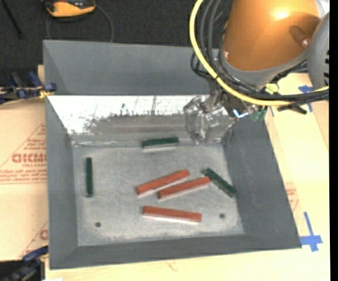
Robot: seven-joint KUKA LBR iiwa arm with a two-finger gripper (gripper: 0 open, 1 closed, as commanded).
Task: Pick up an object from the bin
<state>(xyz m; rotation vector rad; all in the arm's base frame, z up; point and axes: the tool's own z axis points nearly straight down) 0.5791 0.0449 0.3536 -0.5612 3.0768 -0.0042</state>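
Clearance is my guess for why the silvery metal claw (pixel 206 123) hangs at the back-right wall of the grey metal bin (pixel 61 174), just right of the short dark-green flat stick (pixel 160 143), the nearest candidate; whether it is apart or together I cannot tell.

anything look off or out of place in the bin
Nothing stands out. Three red bars and three green bars lie flat, scattered on the bin floor, none visibly broken or outside it. The hand is near the back right wall.
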